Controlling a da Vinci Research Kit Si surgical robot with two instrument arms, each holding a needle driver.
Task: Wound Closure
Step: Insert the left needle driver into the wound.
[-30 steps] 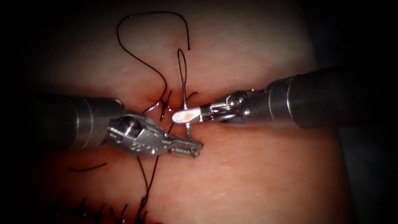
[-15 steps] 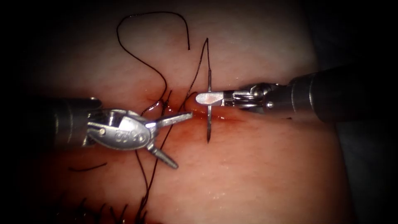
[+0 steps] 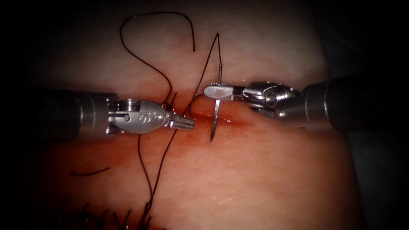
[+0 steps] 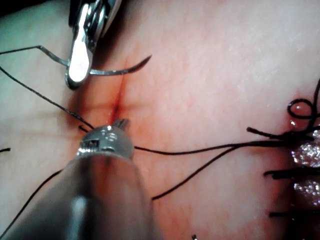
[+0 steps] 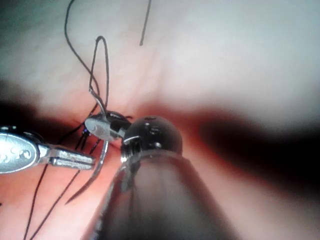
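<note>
Over the cut (image 3: 221,118), which runs as a dark reddish line across the tissue (image 3: 255,179), your right tool (image 3: 211,91) holds the needle (image 3: 216,111), its jaws pressed together on the shaft about a third of the way down from the thread end. The needle hangs clear of the tissue, with its long axis crosswise to the cut: the swaged end rises on the far side of the jaws and the point (image 3: 211,140) reaches down past the near edge, free in the air as far as you can judge. The left wrist view confirms this, with the needle (image 4: 107,71) arching above the surface and its tip off the skin. The thread (image 3: 209,59) climbs from the swage, folds over and drops toward the cut's left end. Your left tool (image 3: 187,124) lies just left of the needle, tips pointing at it and held just above the tissue near the cut's left end; its jaws look closed, and nothing shows gripped between them, though strands cross right there. So the needle sits to the right of your left tips, upright to their line, while the right tool already has it. Red fluid (image 3: 200,114) wets the cut.
</note>
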